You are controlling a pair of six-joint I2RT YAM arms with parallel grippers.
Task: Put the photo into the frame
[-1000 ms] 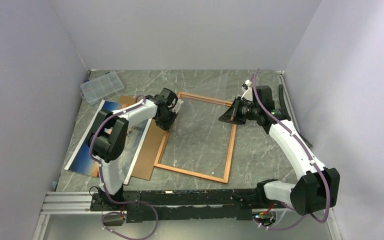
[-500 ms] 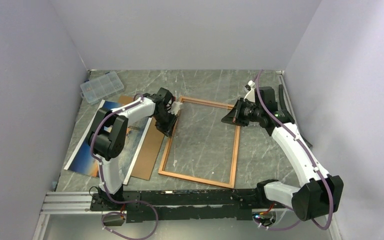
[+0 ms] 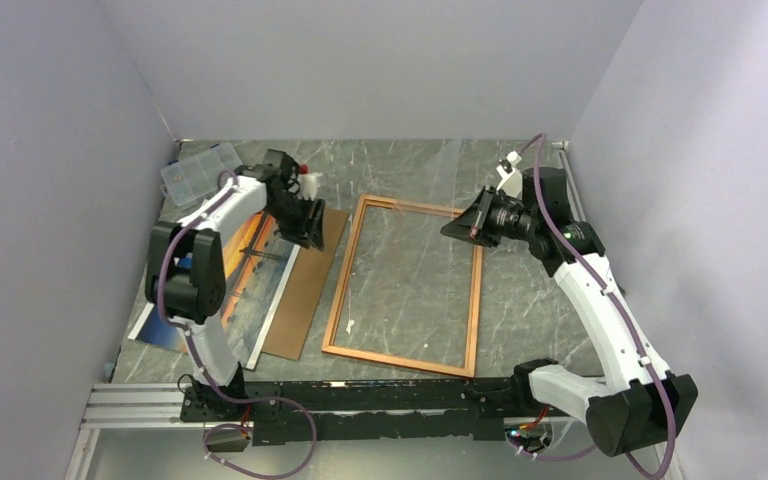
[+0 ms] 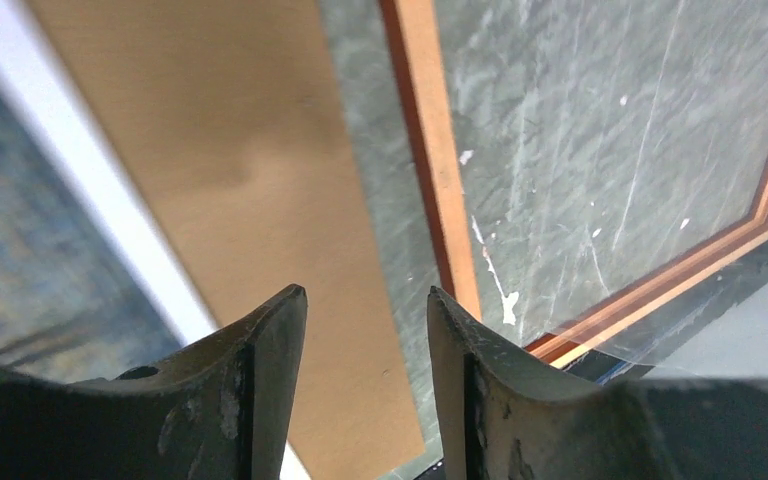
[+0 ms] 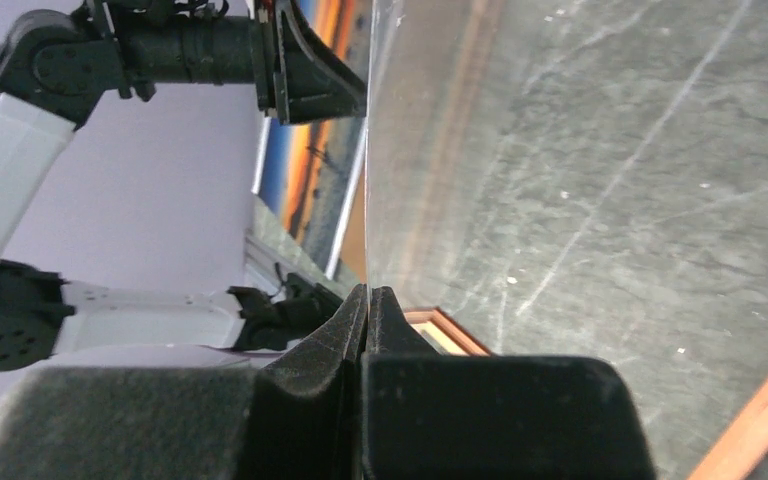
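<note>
- In the overhead view, the left gripper (image 3: 308, 228) is no longer working at the left side of the frame (image 3: 340, 290), where it was a second ago. It is now hanging over the brown board (image 3: 305, 290), beside the photo (image 3: 243, 305). The frame is lying straighter on the table (image 3: 520, 310) than before. The photo is lying at the table's left, partly over the board and apart from the frame. This suggests the frame is being readied and the photo is coming next.
- In the left wrist view, the left gripper's fingers (image 4: 270, 330) are standing about half apart, holding nothing and touching nothing. They are hovering above the board's edge, with the frame's rail just beside.
- In the right wrist view, the right gripper (image 5: 368, 292) is pinching fully closed on the edge of a thin clear pane (image 5: 410, 150). It is apparently keeping the pane tilted up off the frame, though from above the pane is barely showing.
</note>
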